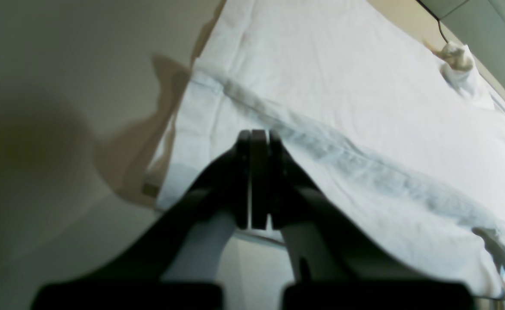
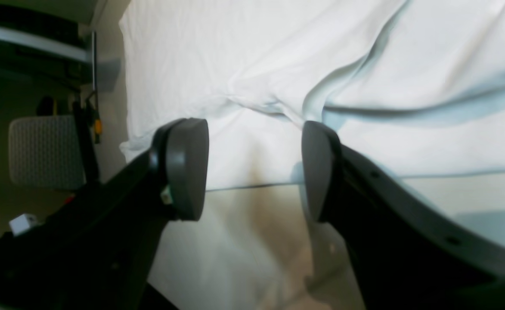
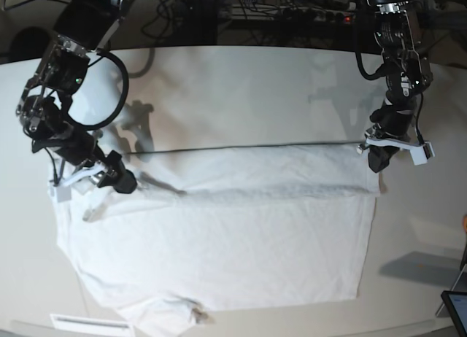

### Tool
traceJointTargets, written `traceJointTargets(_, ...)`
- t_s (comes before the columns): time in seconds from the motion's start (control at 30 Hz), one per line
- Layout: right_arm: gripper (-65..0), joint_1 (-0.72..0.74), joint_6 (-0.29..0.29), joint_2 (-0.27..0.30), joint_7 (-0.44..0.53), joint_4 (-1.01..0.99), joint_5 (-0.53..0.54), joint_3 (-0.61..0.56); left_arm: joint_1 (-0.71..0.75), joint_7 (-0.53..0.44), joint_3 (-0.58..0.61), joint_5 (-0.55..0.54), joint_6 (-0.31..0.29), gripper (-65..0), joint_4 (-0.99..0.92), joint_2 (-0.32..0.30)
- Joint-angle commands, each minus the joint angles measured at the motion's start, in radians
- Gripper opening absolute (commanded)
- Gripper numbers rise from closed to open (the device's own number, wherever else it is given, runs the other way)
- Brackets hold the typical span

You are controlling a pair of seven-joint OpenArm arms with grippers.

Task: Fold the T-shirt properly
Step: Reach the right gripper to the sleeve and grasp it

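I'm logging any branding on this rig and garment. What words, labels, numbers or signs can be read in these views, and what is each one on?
None can be read.
The T-shirt shows plain white fabric, with no print visible.
The small tab by its edge in the left wrist view is too blurred to read.
The left gripper and right gripper show no markings.

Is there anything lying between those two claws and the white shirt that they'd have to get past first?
Nothing visible does. The T-shirt lies spread on the table with nothing else on or beside it. The right gripper, jaws apart, hangs right at the shirt's edge. The left gripper, jaws together, sits at the opposite edge.
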Motion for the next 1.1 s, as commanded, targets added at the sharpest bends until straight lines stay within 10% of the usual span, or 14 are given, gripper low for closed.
traceJointTargets(0.0,-31.8,0.019,-0.003,-0.001,0.015,0.001,0.024,-0.003,-0.006,-0.021,-0.008,-0.007,-0.007,-65.0,0.018,-0.015)
traceJointTargets(0.83,-32.2,0.1,-0.004,-0.019,0.113,-0.183,-0.066,-0.006,-0.005,-0.021,-0.008,-0.007,-0.007,-65.0,0.018,-0.015)
traceJointTargets(1.07,-57.9,0.114,-0.003,-0.015,0.112,-0.2,-0.066,-0.035,-0.005,-0.021,-0.008,-0.007,-0.007,-65.0,0.018,-0.015)
